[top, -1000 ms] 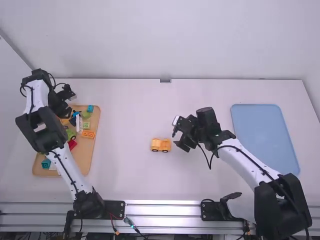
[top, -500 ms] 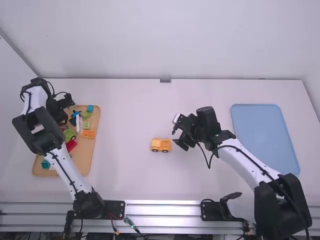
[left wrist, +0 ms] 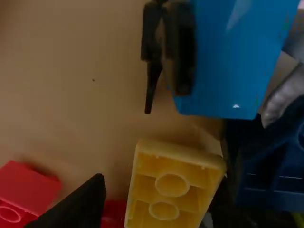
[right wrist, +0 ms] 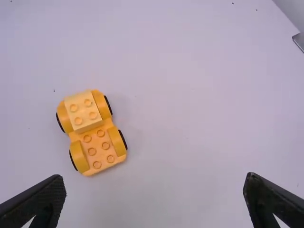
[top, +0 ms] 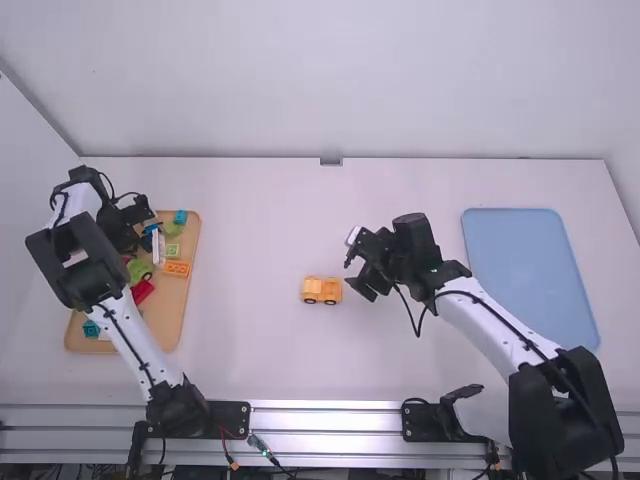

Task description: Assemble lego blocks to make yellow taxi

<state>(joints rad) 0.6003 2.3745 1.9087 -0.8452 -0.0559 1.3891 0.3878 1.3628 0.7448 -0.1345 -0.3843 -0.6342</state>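
Observation:
The yellow car (top: 321, 290) stands on the table left of my right gripper (top: 354, 274); in the right wrist view this car (right wrist: 90, 133) has a pale yellow block (right wrist: 83, 111) on one end. My right gripper (right wrist: 154, 192) is open and holds nothing. Over the far part of the wooden tray (top: 180, 315) is my left gripper (top: 148, 229). In the left wrist view a yellow block (left wrist: 172, 184), hollow underside showing, lies between the parted fingers of my left gripper (left wrist: 159, 192), with a gap on one side. An orange block (top: 176, 268) lies on the tray.
Around the yellow block are red blocks (left wrist: 26, 190), a bright blue piece (left wrist: 232, 57) and a dark blue piece (left wrist: 270, 171). Green (top: 139, 269) and teal (top: 180, 217) pieces share the tray. A blue tray (top: 530, 275) lies at the right.
My left gripper first drew back to the left over the wooden tray, then shifted slightly right again. The right arm and the yellow car have stayed still.

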